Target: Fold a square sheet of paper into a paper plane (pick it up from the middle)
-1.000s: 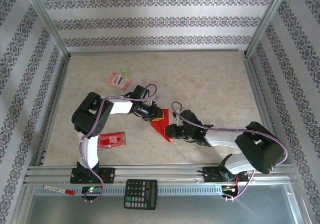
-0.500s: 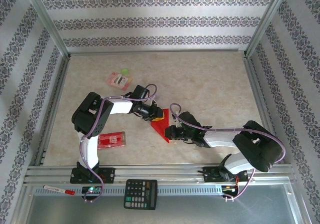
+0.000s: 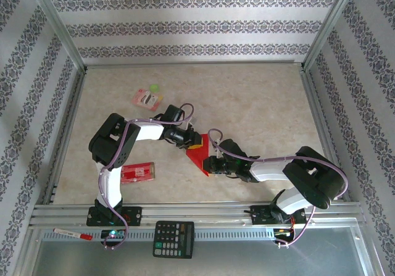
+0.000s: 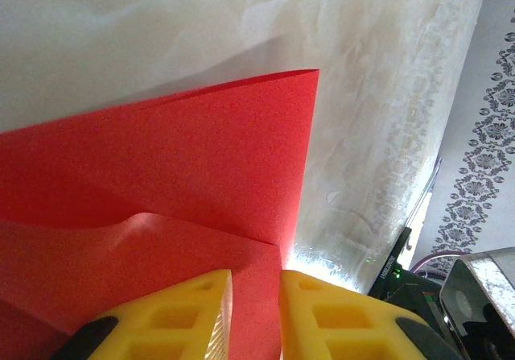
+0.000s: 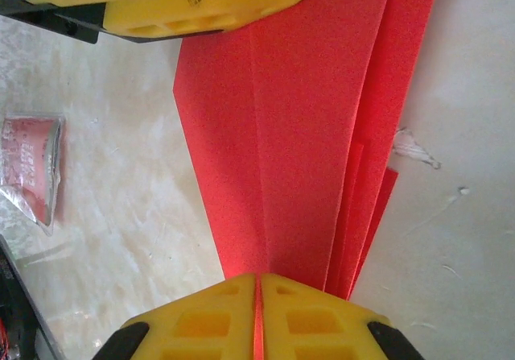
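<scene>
The red paper (image 3: 199, 157) lies mid-table, folded into a narrow layered shape that tapers toward the near side. My right gripper (image 3: 210, 163) is at its near right end. In the right wrist view the right gripper (image 5: 258, 316) is shut on one thin layer of the paper (image 5: 314, 134), seen edge-on between the pads. My left gripper (image 3: 194, 145) sits on the paper's far end. In the left wrist view the left gripper (image 4: 256, 316) has its jaws slightly apart, over a raised flap of the paper (image 4: 185, 159). Its yellow fingers (image 5: 177, 6) show above the sheet in the right wrist view.
A red packet with white print (image 3: 137, 173) lies near the left arm's base, and the same packet (image 5: 32, 167) shows left of the paper in the right wrist view. A pink-and-green packet (image 3: 147, 97) lies further back. A calculator (image 3: 173, 238) and a marker (image 3: 73, 233) rest on the front rail.
The right arm's elbow and forearm have shifted slightly left and toward the paper. The paper and the left gripper have stayed in place.
</scene>
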